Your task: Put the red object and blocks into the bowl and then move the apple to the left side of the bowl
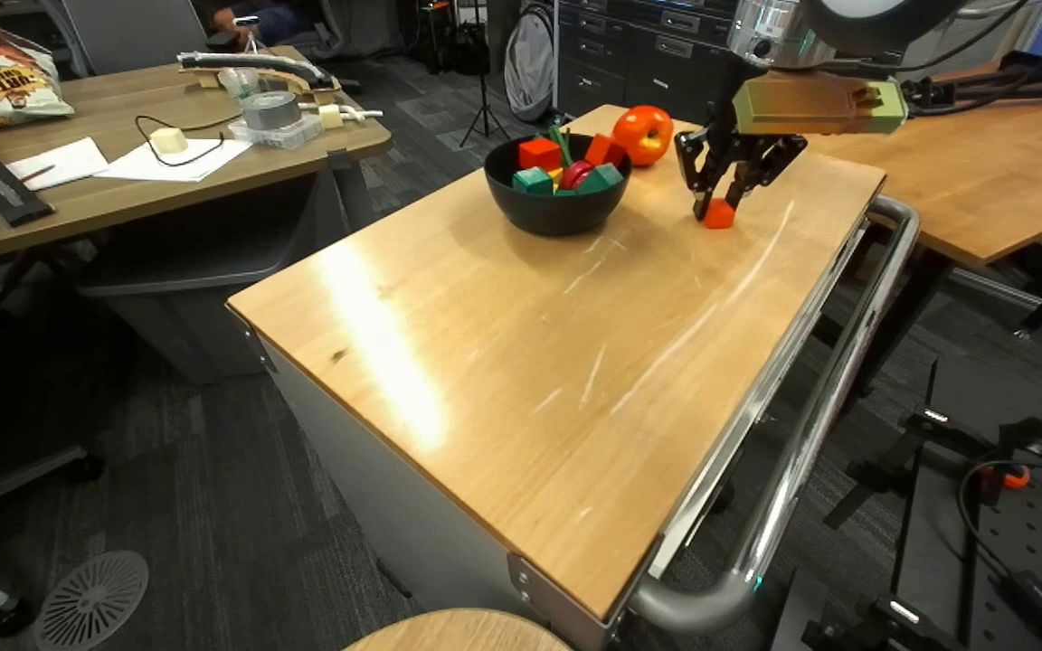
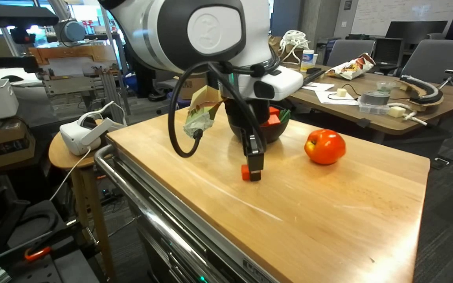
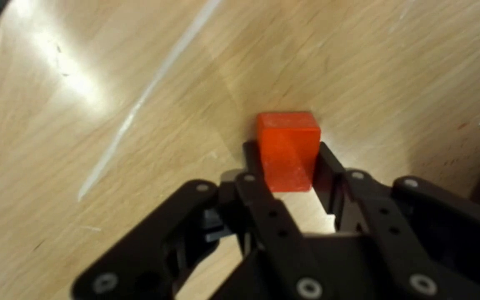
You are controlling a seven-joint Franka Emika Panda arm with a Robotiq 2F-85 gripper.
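Note:
My gripper point(image 3: 288, 156) is shut on a red-orange block point(image 3: 288, 156), with one finger against each side. The block sits at tabletop level in both exterior views point(image 1: 718, 215) point(image 2: 245, 172); whether it touches the wood I cannot tell. The black bowl point(image 1: 557, 213) stands apart from the gripper point(image 1: 717, 208). In it lie red-orange blocks point(image 1: 539, 154), green blocks point(image 1: 533, 181), a bit of yellow and the small red object point(image 1: 577, 174) with green leaves. The apple point(image 1: 643, 136) stands on the table outside the bowl; it also shows in an exterior view point(image 2: 325, 146), where the arm partly hides the bowl point(image 2: 277, 132).
The wooden cart top point(image 1: 521, 362) has a metal handle rail point(image 1: 810, 452) along one long side. A desk point(image 1: 213, 181) with paper, tape and a chip bag stands beyond it. A stool with a white headset point(image 2: 79, 135) stands near the cart.

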